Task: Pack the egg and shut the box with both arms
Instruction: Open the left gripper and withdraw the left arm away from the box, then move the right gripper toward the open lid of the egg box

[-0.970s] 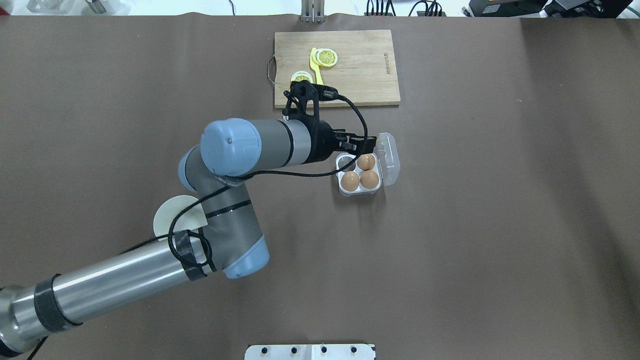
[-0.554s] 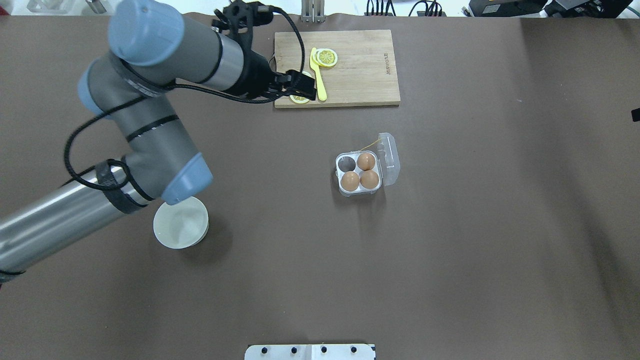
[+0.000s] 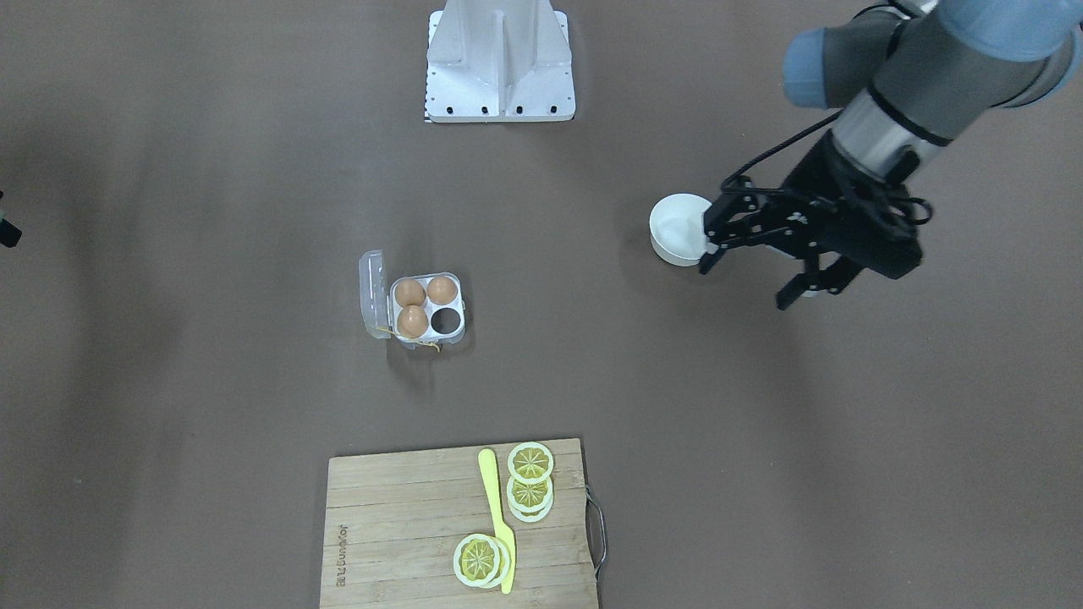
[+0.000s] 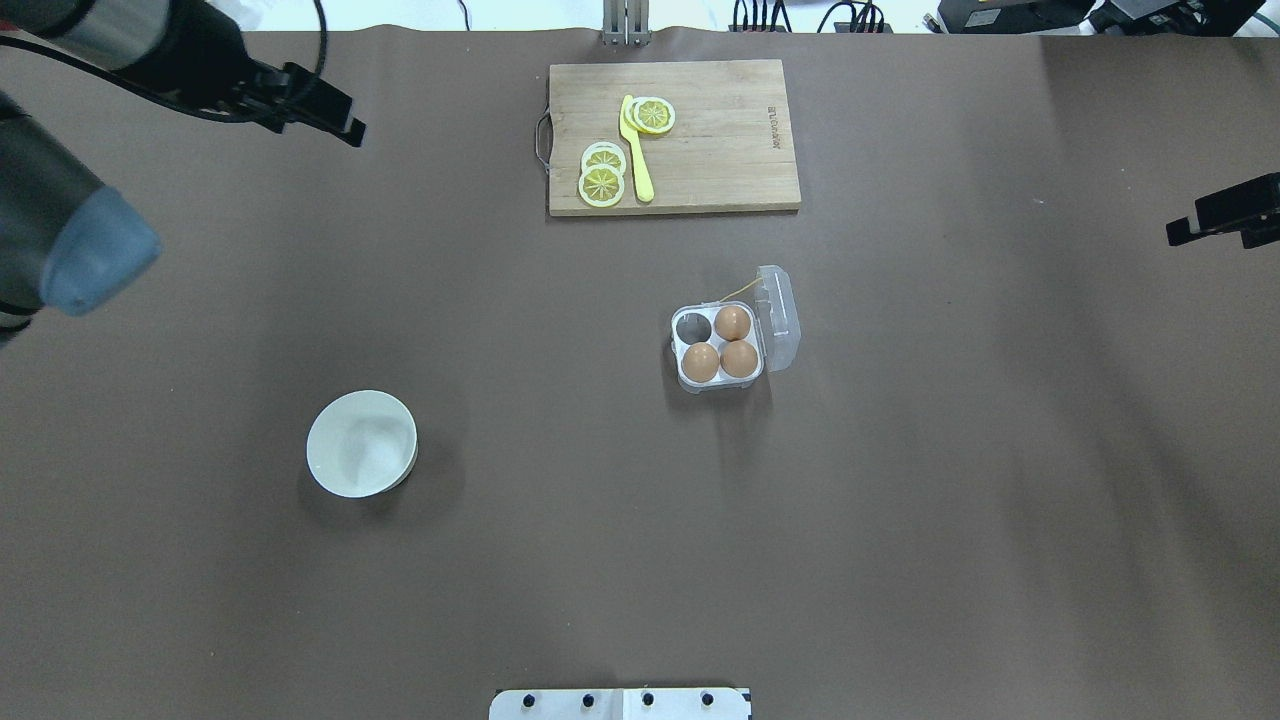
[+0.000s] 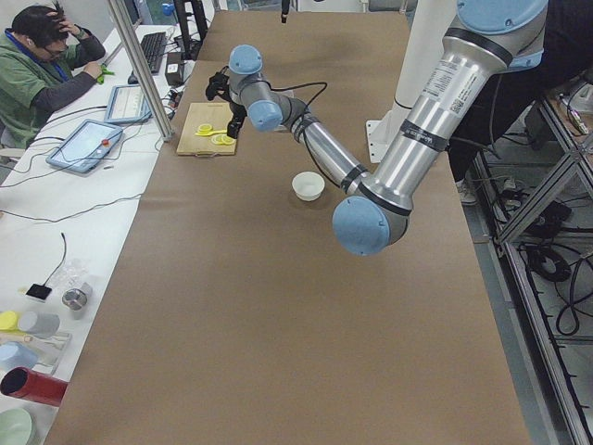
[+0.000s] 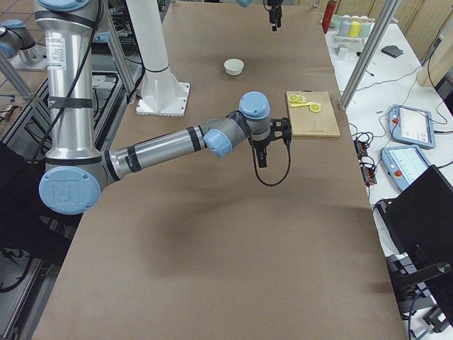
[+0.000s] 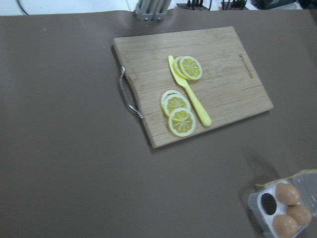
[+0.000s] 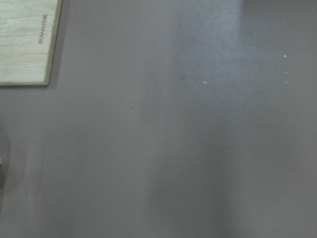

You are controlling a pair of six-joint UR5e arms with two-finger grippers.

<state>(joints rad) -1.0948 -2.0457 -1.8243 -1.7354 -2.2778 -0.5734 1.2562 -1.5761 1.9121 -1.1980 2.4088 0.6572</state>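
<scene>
Presently, left fingers [image 3: 795, 292] spread, empty; right fingers [image 4: 1228, 210], cannot tell; box [image 4: 783, 315] open.

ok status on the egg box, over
Left gripper open, empty, far off to the side. Right gripper over the table, state unclear. Box lid open, three eggs in, one cup empty. Nothing over it.

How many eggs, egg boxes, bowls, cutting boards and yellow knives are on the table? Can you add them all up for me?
Eggs: 3
Egg box: 1
Bowl: 1
Cutting board: 1
Yellow knife: 1
Total: 7
</scene>
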